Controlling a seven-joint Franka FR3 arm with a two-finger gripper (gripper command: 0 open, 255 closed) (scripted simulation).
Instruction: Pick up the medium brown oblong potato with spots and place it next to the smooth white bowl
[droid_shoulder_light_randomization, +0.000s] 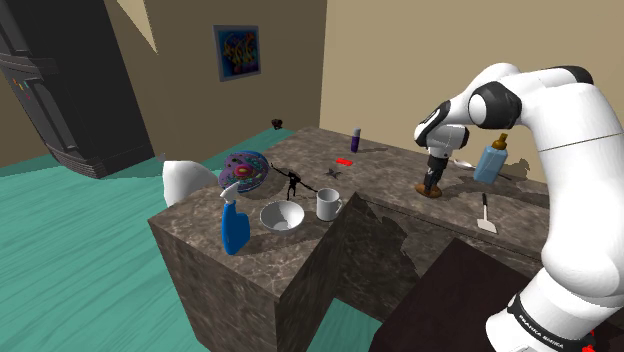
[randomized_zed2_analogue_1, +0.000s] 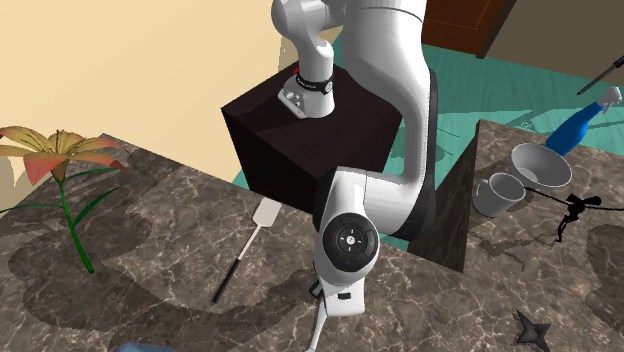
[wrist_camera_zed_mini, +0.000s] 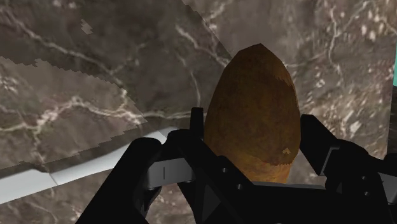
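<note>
- A white robot arm with dark joints reaches from its dark box stand down to a brown-grey marbled stone worktop (droid_shoulder_light_randomization: 385, 170).
- Its black two-finger claw (wrist_camera_zed_mini: 254, 122) is clenched around a brown, spotted, oblong potato (wrist_camera_zed_mini: 257, 89). In the wrist view, one finger presses on each side and the potato's narrow end points away from the hand.
- In the shoulder view the claw and potato are low at the worktop's far side. Whether the potato touches the stone cannot be told.
- A light blue bottle with a brown top (droid_shoulder_light_randomization: 490, 160) stands just beside the claw, towards the shoulder view's right.
- A spatula with a white blade and a thin dark handle (droid_shoulder_light_randomization: 487, 216) lies flat near the bottle, closer to the stand.
- A smooth white bowl (droid_shoulder_light_randomization: 281, 215) sits upright on the lower section of the worktop, well apart from the potato.
- A white mug (droid_shoulder_light_randomization: 328, 204) stands just beside the bowl, on the side nearer the arm.
- A blue spray bottle (droid_shoulder_light_randomization: 233, 228) stands near the bowl's other side, at the worktop's corner.
</note>
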